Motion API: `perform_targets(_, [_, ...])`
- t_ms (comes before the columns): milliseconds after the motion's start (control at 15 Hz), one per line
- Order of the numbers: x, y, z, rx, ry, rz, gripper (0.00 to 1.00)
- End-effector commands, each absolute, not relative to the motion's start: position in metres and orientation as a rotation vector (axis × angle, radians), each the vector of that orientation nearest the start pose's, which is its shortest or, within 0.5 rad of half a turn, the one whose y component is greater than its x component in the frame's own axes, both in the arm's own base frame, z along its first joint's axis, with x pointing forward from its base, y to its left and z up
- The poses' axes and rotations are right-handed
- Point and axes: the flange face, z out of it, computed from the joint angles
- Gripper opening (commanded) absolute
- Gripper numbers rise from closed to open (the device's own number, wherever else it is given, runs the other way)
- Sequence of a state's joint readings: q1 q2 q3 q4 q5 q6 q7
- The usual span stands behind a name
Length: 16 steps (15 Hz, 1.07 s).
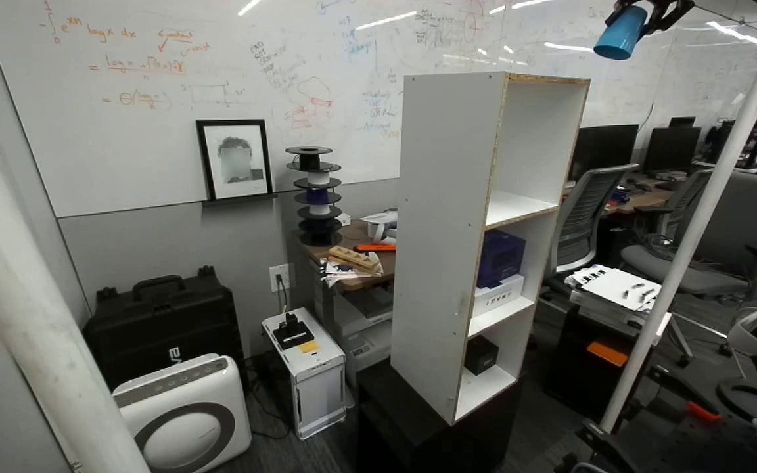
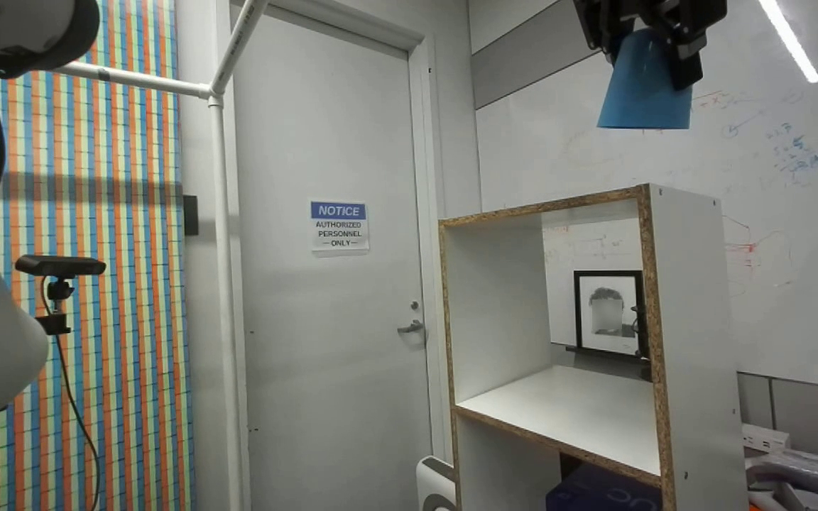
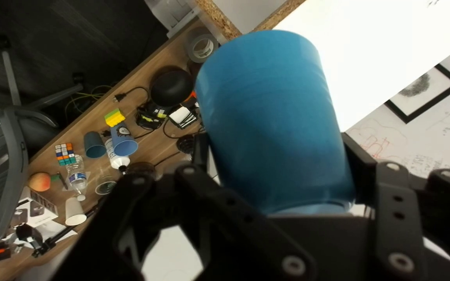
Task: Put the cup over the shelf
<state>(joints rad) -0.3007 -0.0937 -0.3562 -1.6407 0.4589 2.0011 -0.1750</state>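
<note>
the robotiq gripper grasps the tapered light-blue cup, clasping it from either side near its narrow end; the wide end, which i take for the mouth, points away from the gripper. in both exterior views the cup hangs in the air with that wide end lowest, its long axis roughly upright with some lean. beyond it comes the white three-compartment shelf unit, and the next move turns on this pair: the cup is higher than the unit's top and apart from it, and, judging from the exterior views together, seems to hang off the open-fronted side rather than squarely over the top. so the cup should, as i judge it, go across past the chipboard front edge first and only then down, mouth first. just how far out it hangs, i cannot tell. farther back, the framed portrait stands against the whiteboard.
</note>
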Motion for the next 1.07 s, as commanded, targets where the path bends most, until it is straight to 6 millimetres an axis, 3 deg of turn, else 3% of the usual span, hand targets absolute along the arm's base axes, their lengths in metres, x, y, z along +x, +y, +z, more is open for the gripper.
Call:
perform_targets(0, [0.467, -0.306, 0.707, -2.652, 0.734, -0.863, 0.5])
perform_targets(400, [0.504, -0.253, 0.719, -2.663, 0.59, -0.81, 0.5])
perform_targets(733, [0.54, -0.237, 0.7, -2.717, 0.551, -0.745, 0.5])
perform_targets(1000, [0.557, -0.232, 0.681, -2.756, 0.518, -0.687, 0.5])
